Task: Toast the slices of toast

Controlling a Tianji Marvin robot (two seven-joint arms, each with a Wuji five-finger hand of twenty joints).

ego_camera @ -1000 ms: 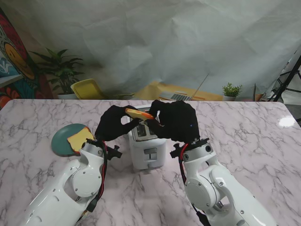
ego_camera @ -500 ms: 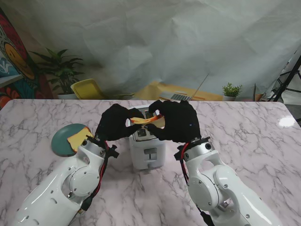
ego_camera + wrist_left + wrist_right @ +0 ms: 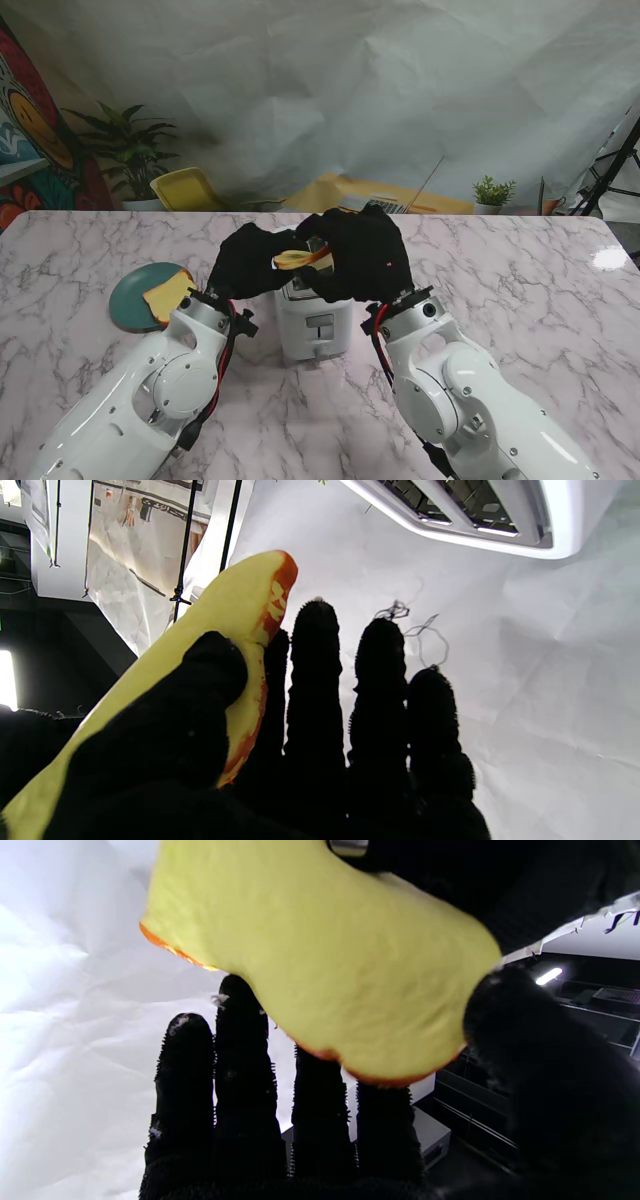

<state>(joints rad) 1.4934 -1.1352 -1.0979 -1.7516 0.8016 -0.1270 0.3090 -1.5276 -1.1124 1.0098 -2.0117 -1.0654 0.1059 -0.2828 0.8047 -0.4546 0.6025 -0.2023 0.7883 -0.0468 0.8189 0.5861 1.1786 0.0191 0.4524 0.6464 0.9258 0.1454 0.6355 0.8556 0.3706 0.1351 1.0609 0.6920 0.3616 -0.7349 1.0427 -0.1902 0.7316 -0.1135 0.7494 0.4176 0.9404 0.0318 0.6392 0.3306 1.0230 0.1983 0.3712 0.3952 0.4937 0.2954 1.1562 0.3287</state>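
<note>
A yellow toast slice (image 3: pixel 300 259) with an orange crust hangs just over the slots of the white toaster (image 3: pixel 315 322) at the table's middle. My left hand (image 3: pixel 250 265) grips it; in the left wrist view the thumb presses the slice (image 3: pixel 225 605) against the fingers (image 3: pixel 320 705), with the toaster's slots (image 3: pixel 475 510) beyond. My right hand (image 3: pixel 360 258) covers the slice's other end. There the slice (image 3: pixel 325 955) sits between my straight fingers (image 3: pixel 240 1080) and the thumb, which touches its edge. A second slice (image 3: pixel 165 297) lies on a teal plate (image 3: pixel 128 302) to the left.
The marble table (image 3: pixel 520 290) stretches out to both sides of the toaster. Behind its far edge are a yellow chair (image 3: pixel 186 188), a leafy plant (image 3: pixel 125 150), a laptop (image 3: pixel 385 205) and a small potted plant (image 3: pixel 492 192).
My right hand has moved left over the slice and opened wider. The slice has sunk slightly toward the toaster's slots. The left hand kept its hold.
</note>
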